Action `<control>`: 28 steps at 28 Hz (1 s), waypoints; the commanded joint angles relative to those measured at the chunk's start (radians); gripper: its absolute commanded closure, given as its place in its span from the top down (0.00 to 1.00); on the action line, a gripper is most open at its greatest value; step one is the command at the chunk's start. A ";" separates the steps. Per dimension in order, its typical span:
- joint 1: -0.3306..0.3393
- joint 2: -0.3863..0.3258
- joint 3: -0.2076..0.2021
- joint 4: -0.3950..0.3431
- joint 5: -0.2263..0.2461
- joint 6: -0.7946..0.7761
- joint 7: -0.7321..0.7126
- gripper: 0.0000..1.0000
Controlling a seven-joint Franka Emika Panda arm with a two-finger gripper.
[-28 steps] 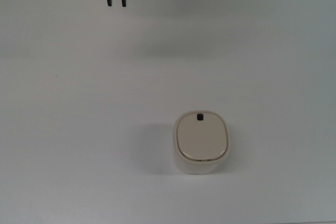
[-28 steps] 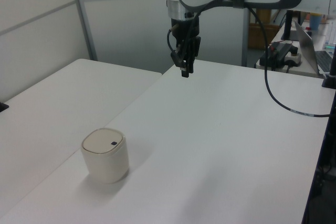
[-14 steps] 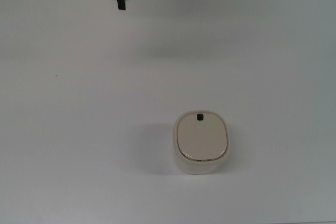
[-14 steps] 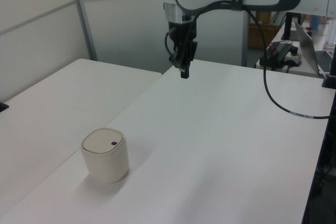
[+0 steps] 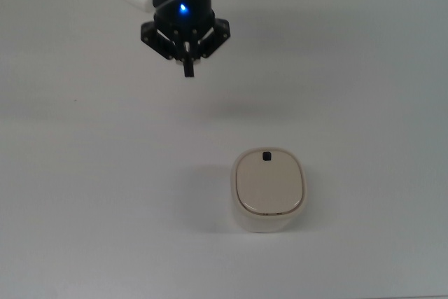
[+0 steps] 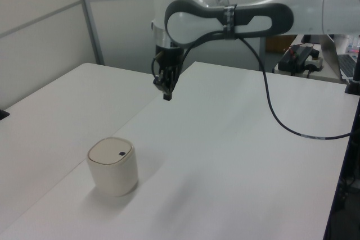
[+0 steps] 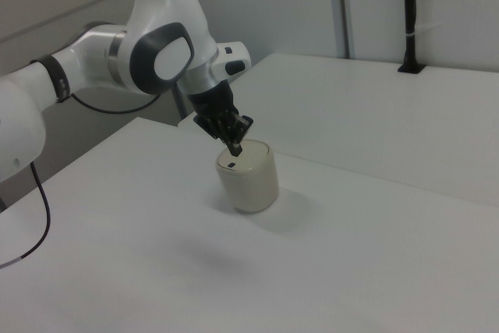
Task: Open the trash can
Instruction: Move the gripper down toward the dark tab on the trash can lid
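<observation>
The cream-white trash can [image 5: 269,190] stands on the white table with its beige lid flat and shut; a small black button [image 5: 266,156] sits at the lid's far rim. It also shows in the left view [image 6: 113,166] and the right view [image 7: 248,175]. My gripper [image 5: 187,71] hangs in the air above the table, up and to the left of the can in the top view, well apart from it. Its two fingers are pressed together into one black tip, holding nothing. The gripper [image 6: 167,96] points straight down.
The white table [image 5: 84,173] spreads wide around the can. A second white table [image 6: 50,111] adjoins it on the left view's left. A black cable [image 6: 281,122] trails from the arm. Desks with equipment stand behind at the left view's right.
The fingers came together between the first frame and half a second ago. The arm has since swung out over the table, bringing the gripper lower and closer to the trash can. The can has not moved.
</observation>
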 commanded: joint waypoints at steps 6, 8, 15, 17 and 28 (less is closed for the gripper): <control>0.024 0.071 0.017 -0.008 0.053 0.212 -0.019 0.00; 0.025 0.078 0.026 -0.009 0.053 0.245 -0.019 0.00; 0.038 0.125 0.037 -0.009 0.050 0.333 -0.012 0.00; 0.051 0.142 0.037 -0.009 0.046 0.345 -0.012 0.00; 0.102 0.220 0.035 -0.011 0.029 0.442 -0.002 0.00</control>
